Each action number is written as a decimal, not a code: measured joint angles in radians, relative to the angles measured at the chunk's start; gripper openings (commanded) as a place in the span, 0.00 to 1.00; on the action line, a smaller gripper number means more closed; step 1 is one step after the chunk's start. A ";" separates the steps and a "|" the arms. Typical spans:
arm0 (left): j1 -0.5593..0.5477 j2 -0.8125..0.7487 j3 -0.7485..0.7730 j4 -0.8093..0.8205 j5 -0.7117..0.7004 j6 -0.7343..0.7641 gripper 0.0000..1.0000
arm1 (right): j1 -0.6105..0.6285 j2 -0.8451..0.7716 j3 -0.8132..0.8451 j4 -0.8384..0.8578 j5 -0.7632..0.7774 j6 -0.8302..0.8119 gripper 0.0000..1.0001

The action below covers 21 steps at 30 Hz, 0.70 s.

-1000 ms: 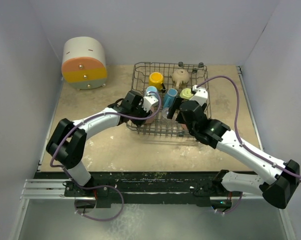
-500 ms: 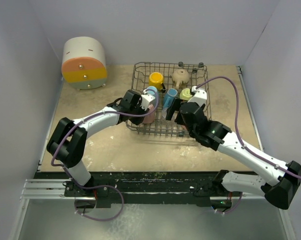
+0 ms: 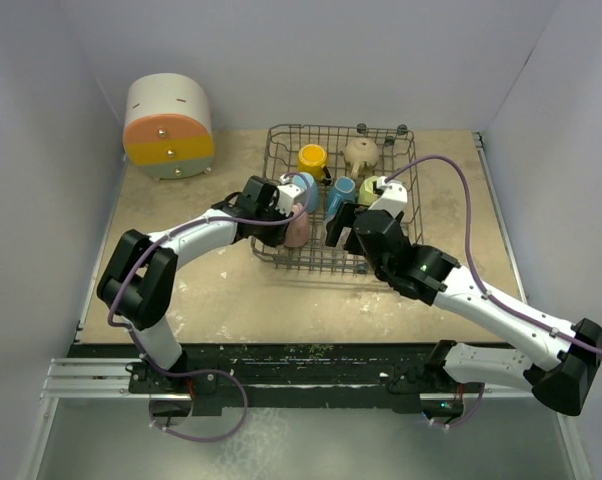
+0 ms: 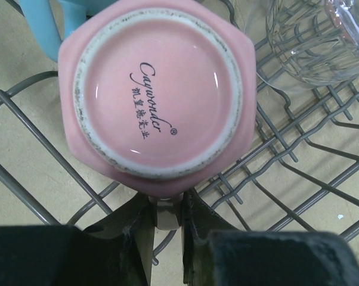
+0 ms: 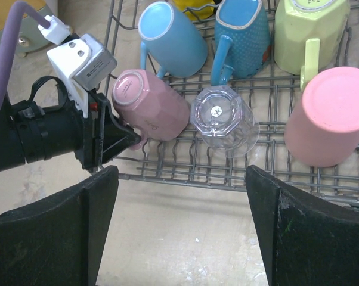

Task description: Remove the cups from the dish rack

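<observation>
The dish rack (image 3: 281, 150) stands at the table's middle back. My left gripper (image 4: 166, 214) is shut on the handle of the pink mug (image 4: 155, 89), which stands bottom-up at the rack's front left; the mug also shows in the top view (image 3: 295, 232) and the right wrist view (image 5: 152, 104). My right gripper (image 5: 182, 232) is open and empty over the rack's front edge (image 5: 239, 179). In front of it are the clear glass (image 5: 224, 119), two blue mugs (image 5: 170, 39), a yellow-green mug (image 5: 305, 36) and a salmon tumbler (image 5: 325, 116). A yellow mug (image 3: 312, 159) and a tan mug (image 3: 361, 152) sit at the rack's back.
A rounded white, orange and yellow drawer box (image 3: 168, 126) stands at the back left. Grey walls close in the table on three sides. Bare tabletop (image 3: 281, 300) lies in front of the rack. The two arms are close together at the rack's front.
My left gripper has closed at the rack's front left on the pink mug. My right gripper has moved a little left and toward the rack's front edge.
</observation>
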 measured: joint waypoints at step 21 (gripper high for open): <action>0.092 -0.229 0.027 -0.096 0.160 -0.043 0.00 | 0.005 -0.066 0.000 0.027 -0.054 0.025 0.94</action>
